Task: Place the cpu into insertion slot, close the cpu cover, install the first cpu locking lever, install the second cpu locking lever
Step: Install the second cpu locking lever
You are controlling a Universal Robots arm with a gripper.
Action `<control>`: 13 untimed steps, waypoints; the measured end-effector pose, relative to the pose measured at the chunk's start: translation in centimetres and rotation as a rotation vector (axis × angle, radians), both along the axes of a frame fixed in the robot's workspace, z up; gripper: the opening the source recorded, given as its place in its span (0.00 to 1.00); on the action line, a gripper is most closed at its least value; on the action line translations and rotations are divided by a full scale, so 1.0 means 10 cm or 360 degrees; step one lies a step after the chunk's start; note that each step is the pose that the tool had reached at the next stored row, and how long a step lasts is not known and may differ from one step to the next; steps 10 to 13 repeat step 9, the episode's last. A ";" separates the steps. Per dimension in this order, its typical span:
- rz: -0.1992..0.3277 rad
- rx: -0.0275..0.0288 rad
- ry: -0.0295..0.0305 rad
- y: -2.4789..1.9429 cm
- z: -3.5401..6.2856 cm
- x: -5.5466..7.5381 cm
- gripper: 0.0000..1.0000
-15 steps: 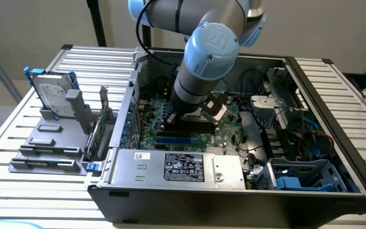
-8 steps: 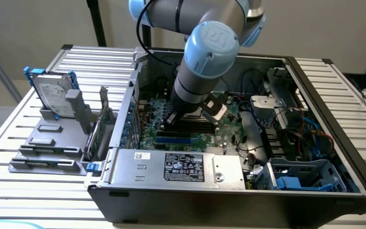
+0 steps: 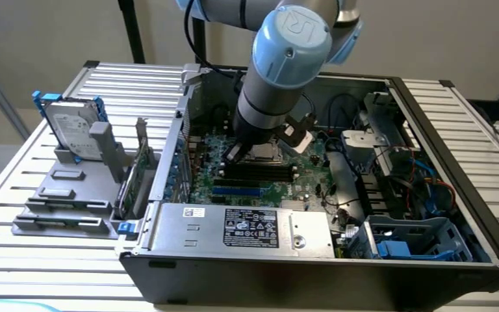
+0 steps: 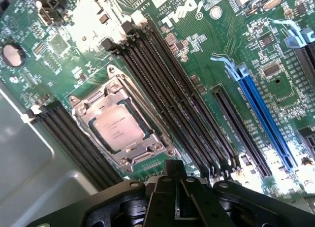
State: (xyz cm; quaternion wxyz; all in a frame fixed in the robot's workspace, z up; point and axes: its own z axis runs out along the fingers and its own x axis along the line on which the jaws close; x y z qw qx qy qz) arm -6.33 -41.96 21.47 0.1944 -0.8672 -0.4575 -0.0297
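The cpu (image 4: pixel 114 129), a pale silvery square chip, lies flat in the insertion slot (image 4: pixel 78 103) on the green board. The cpu cover (image 4: pixel 139 154), a silvery metal frame, lies closed around the chip's edges. My gripper (image 4: pixel 173 171) is shut with nothing between its fingers and hangs close above the board, just beside the socket's corner. In the exterior view the arm reaches down into the open computer case, and the gripper (image 3: pixel 252 149) is low over the socket area, mostly hidden behind the wrist.
Long black memory slots (image 4: pixel 167 84) flank the socket on both sides. A blue expansion slot (image 4: pixel 266 118) lies further off. The grey power-supply box (image 3: pixel 241 227), case walls (image 3: pixel 444 123) and a blue drive cage (image 3: pixel 410 240) ring the board. A hard drive (image 3: pixel 72 127) stands on a rack outside the case.
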 end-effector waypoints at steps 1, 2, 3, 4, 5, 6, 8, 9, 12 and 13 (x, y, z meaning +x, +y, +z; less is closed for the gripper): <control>0.0000 0.00002 -0.00001 0.000 0.022 0.00 0.11; 0.0000 -0.00001 0.00000 0.000 0.031 0.00 0.11; 0.0000 0.00004 -0.00001 0.000 0.030 0.00 0.11; 0.0000 0.00004 -0.00001 0.000 0.030 0.00 0.11; 0.0000 0.00005 -0.00002 0.000 0.030 0.00 0.11; 0.0000 0.00003 -0.00001 0.000 0.031 0.00 0.11; 0.0000 0.00003 0.00000 0.000 0.031 0.00 0.11; 0.0000 0.00002 0.00000 0.000 0.031 0.00 0.11; 0.0000 0.00002 0.00000 0.000 0.031 0.00 0.11; 0.0000 0.00002 0.00000 0.000 0.031 0.00 0.11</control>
